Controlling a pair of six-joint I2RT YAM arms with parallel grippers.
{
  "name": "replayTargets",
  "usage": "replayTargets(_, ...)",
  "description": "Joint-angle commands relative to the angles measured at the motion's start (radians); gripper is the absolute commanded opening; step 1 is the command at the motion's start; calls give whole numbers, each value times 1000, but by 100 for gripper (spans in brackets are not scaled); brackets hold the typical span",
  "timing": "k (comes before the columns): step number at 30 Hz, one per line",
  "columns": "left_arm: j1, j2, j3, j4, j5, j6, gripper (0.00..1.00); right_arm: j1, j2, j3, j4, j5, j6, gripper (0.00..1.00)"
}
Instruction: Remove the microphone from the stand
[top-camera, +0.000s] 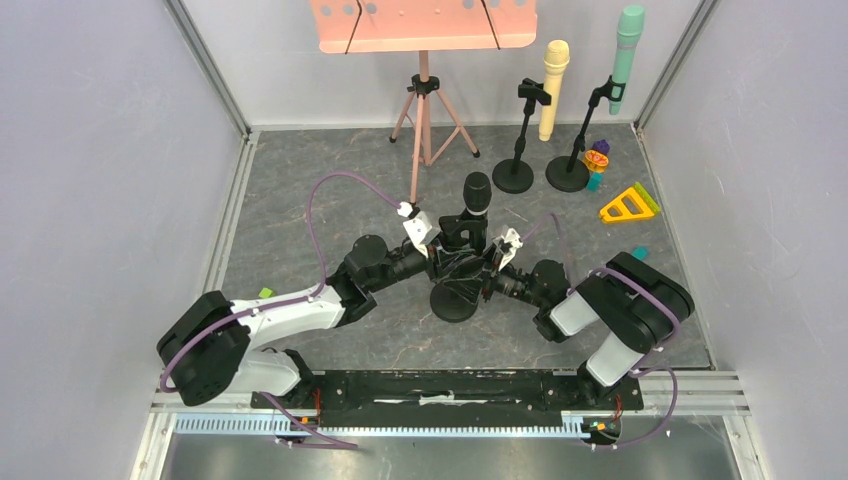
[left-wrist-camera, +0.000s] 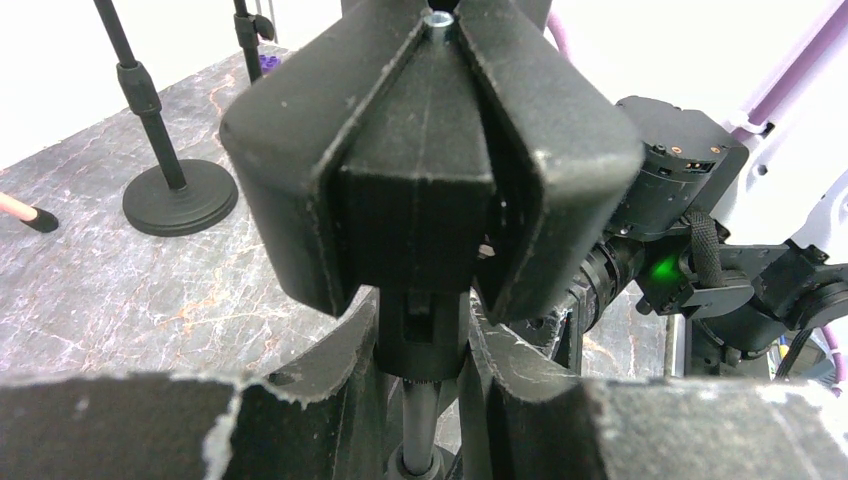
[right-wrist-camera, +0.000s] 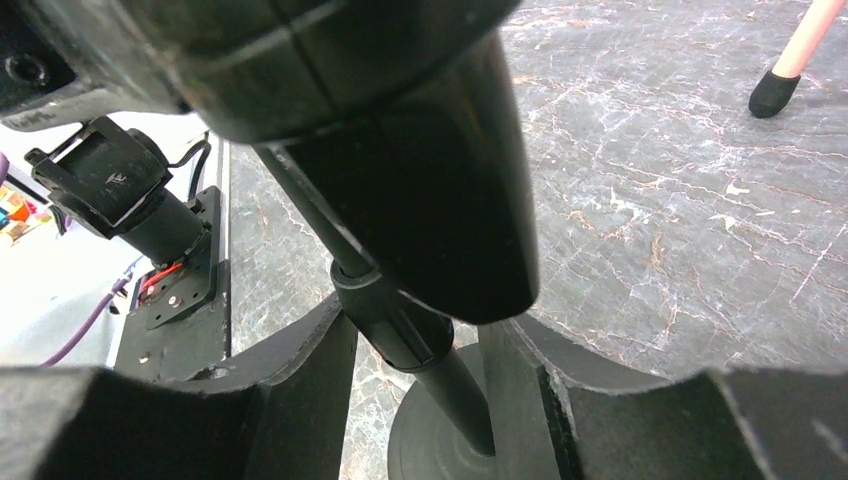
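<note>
A black microphone (top-camera: 477, 192) sits tilted in the clip of a black stand (top-camera: 455, 303) at the table's middle. My left gripper (top-camera: 445, 263) comes in from the left. In the left wrist view this gripper (left-wrist-camera: 422, 350) is shut on the stand's neck just under the clip (left-wrist-camera: 430, 180). My right gripper (top-camera: 489, 274) reaches in from the right. In the right wrist view it (right-wrist-camera: 415, 350) stands open, its fingers either side of the pole's collar (right-wrist-camera: 395, 320), under the microphone's tail (right-wrist-camera: 420, 150). The round base (right-wrist-camera: 420, 440) shows below.
At the back right stand two more stands, one with a cream microphone (top-camera: 553, 85) and one with a green microphone (top-camera: 627, 55). A pink music stand (top-camera: 424, 25) on a tripod is behind. A yellow triangle toy (top-camera: 628, 205) lies at the right. Walls close in both sides.
</note>
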Motion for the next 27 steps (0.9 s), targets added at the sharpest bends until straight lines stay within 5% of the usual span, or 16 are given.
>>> replayTargets(1, -3, -18, -6, 13, -25, -34, 2, -5, -8, 34, 399, 11, -26, 51)
replayTargets(10, -3, -14, -6, 13, -34, -41, 2, 8, -20, 13, 367, 21, -41, 19)
replayTargets(16, -3, -27, -12, 7, -66, -45, 2, 62, -89, -44, 211, 204, -180, 3)
replayTargets(27, -4, -27, 9, -30, -98, -49, 2, 228, -242, -13, -170, 630, -506, 0)
